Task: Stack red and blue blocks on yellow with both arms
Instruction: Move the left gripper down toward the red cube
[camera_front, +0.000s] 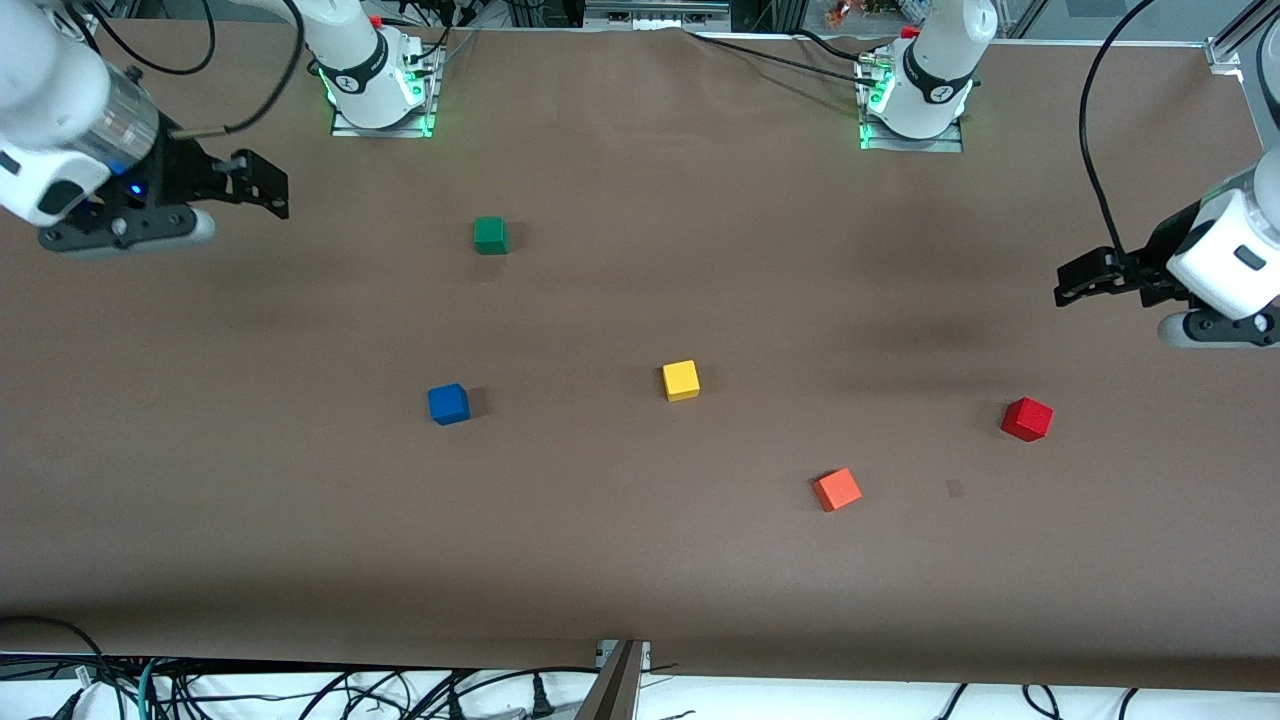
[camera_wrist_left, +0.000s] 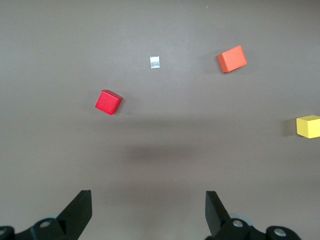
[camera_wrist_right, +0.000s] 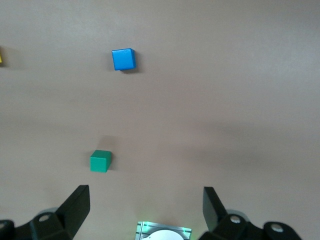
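Yellow cube (camera_wrist_right: 1, 55) cut by the right wrist view's edge.

We see a brown counter (camera_front: 640, 560) carrying five small cubes, all resting apart from one another. The yellow cube (camera_front: 681, 380) sits near the middle. The blue cube (camera_front: 449, 404) lies toward the right arm's end, slightly nearer the front camera. The green cube (camera_front: 490, 235) lies farthest from that camera. The orange cube (camera_front: 837, 490) is nearest it, and the red cube (camera_front: 1027, 418) sits toward the left arm's end. Between orange and red we spot a small pale mark (camera_wrist_left: 155, 62).
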